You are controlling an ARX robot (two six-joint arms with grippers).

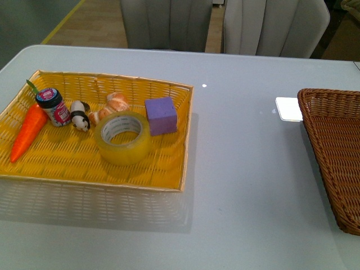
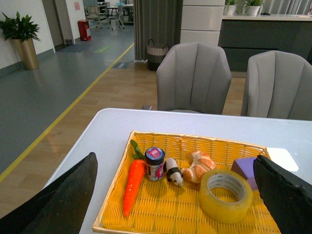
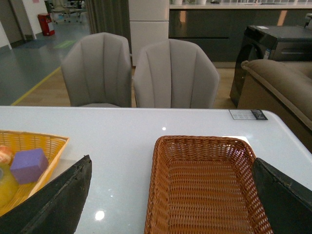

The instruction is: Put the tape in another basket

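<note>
The tape (image 1: 121, 152), a wide yellowish roll with a white core, lies flat in the yellow basket (image 1: 84, 164) at the table's left. In the left wrist view the tape (image 2: 219, 210) sits below and ahead of my open left gripper (image 2: 175, 159), nearer its one dark finger (image 2: 285, 195). The brown wicker basket (image 1: 332, 140) stands at the table's right edge, with nothing in it. My open right gripper (image 3: 171, 160) is held level, short of this basket (image 3: 204, 190), with nothing between its fingers. Neither arm shows in the front view.
Sharing the yellow basket with the tape are a carrot (image 1: 28, 131), a small jar (image 1: 54, 106), a panda figure (image 1: 80, 117), a croissant (image 1: 112, 105) and a purple block (image 1: 161, 115). A white card (image 1: 288, 108) lies by the brown basket. Grey chairs (image 1: 169, 22) stand behind the table.
</note>
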